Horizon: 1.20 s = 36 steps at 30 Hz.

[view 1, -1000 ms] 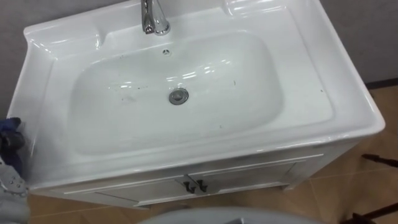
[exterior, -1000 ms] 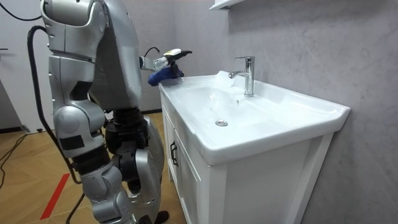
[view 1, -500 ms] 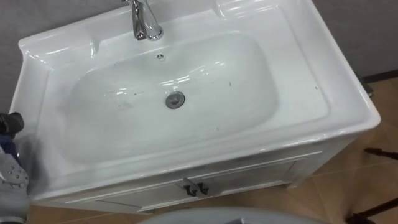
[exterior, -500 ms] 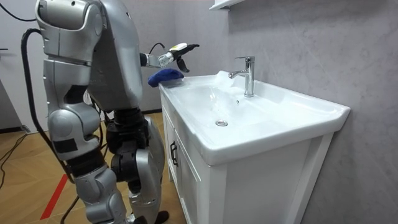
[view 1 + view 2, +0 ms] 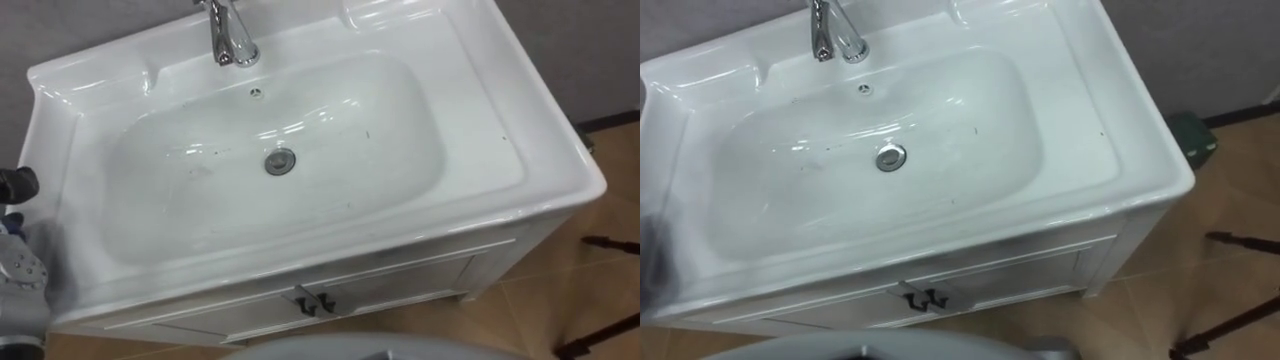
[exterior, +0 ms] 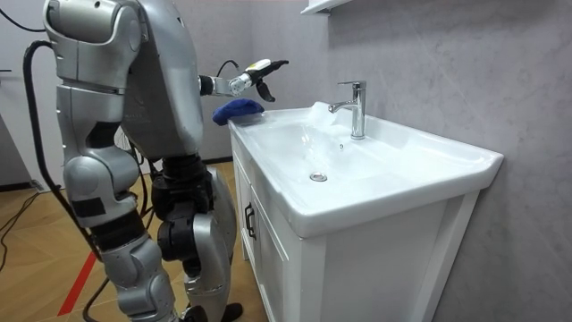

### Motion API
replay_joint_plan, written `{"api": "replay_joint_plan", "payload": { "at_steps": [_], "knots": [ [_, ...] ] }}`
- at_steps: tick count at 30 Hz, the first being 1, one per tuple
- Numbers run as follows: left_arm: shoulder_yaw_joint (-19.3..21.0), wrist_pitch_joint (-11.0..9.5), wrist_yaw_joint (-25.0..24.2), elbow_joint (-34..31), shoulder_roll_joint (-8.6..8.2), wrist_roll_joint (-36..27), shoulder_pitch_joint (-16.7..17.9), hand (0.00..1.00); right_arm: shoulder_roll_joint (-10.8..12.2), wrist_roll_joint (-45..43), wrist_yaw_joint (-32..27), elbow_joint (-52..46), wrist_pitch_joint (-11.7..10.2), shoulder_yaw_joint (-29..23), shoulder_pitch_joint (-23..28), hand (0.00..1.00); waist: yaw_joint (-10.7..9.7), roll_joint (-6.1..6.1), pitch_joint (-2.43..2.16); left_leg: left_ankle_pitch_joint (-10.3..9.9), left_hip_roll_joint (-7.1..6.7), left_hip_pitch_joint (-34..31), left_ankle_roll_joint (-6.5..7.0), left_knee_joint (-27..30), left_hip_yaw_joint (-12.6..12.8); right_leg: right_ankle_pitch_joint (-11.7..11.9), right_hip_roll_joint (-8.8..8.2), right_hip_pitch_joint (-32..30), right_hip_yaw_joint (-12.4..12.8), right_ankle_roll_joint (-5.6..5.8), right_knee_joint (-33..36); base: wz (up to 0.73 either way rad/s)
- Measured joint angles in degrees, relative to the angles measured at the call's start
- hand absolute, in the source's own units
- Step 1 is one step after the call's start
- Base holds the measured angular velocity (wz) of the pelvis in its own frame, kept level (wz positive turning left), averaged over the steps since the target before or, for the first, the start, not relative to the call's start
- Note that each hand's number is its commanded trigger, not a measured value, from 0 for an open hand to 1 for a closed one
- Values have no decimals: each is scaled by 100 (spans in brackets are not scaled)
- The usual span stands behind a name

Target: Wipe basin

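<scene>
Left hand [image 6: 257, 76] — fingers straight, empty — now off the blue cloth [image 6: 237, 109], just above, at basin [image 6: 429, 154] corner.

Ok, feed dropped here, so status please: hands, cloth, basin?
Left hand open, raised over the blue cloth. Cloth lies loose on the basin at its left end. Dark specks inside; nothing blocking.

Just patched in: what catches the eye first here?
The white basin dominates, its bowl dotted with a few dark specks around the drain, below the chrome tap. In the room view a blue cloth lies on the basin's edge beside the robot, with the left hand open above it, not touching.
</scene>
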Motion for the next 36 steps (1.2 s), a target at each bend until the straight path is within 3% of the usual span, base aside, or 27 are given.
{"api": "replay_joint_plan", "payload": {
  "at_steps": [6, 10, 12, 14, 16, 23, 27, 29, 33, 36],
  "knots": [
    [17, -134, 325, -14, 1, 6, -6, 0, 12, 3, 3, 220, -11, 8, -36, 0, 14, 0, 0, 0, -6, 3, 0, 0, -32, 1, 3, 14, 7, -3, -5, 0],
    [156, -276, 596, -222, 38, -1, -75, 0, 11, 24, -4, 234, -4, 7, 0, 0, 173, -12, 7, 0, -3, 44, 0, -16, -10, 3, 8, 6, 120, -5, 2, -9],
    [315, -337, 756, -222, 171, -15, -113, 0, 7, 12, -17, 224, -4, 7, 9, 0, 217, -4, 3, 0, -3, 86, 0, -58, -13, 9, 17, 20, 152, -12, -14, -13],
    [419, -356, 867, -206, 510, -167, -133, 0, 6, -42, -55, 200, -5, 2, -13, 0, 251, 25, -6, 0, -5, 82, 0, -60, -32, 39, 19, 50, 111, -14, -71, 2],
    [598, -377, 967, -205, 654, -174, -136, 0, -1, -175, -61, 174, -8, 1, -9, 0, 293, 44, -8, 0, -14, 86, 0, -60, -39, 47, 12, 66, 93, -8, -90, 5],
    [1222, -349, 1092, 245, 673, -582, -139, 0, -25, -211, -58, 161, -10, -7, -28, 0, 495, 192, -33, 0, -27, 80, 0, -76, -77, 39, 3, 75, 22, -8, -88, 4],
    [1520, -325, 1091, 550, 673, -693, -123, 0, -42, -404, -47, 126, 0, -97, -17, 0, 626, 188, -32, 0, -52, 73, 0, -75, -140, 19, -10, 88, -18, -2, -67, 8],
    [1726, -311, 1107, 689, 676, -867, 46, 0, -48, -534, -36, -68, -1, -182, -34, 0, 649, 175, -31, 0, -84, 66, 0, -71, -217, 4, -22, 107, -46, 14, -70, 10],
    [1787, -242, 1207, 942, 675, -1014, 189, 0, -43, -658, -40, -90, 10, -219, -91, 0, 787, 139, -37, 0, -100, -10, 1, -34, -330, 3, -25, 105, -156, 15, -93, 14],
    [1792, -233, 1207, 1188, 675, -1250, 503, 0, -48, -654, 18, -238, 16, -203, -101, 0, 935, 107, -42, 0, -107, -27, 0, -29, -374, 0, -33, 135, -260, 9, -104, 14]
  ]
}}
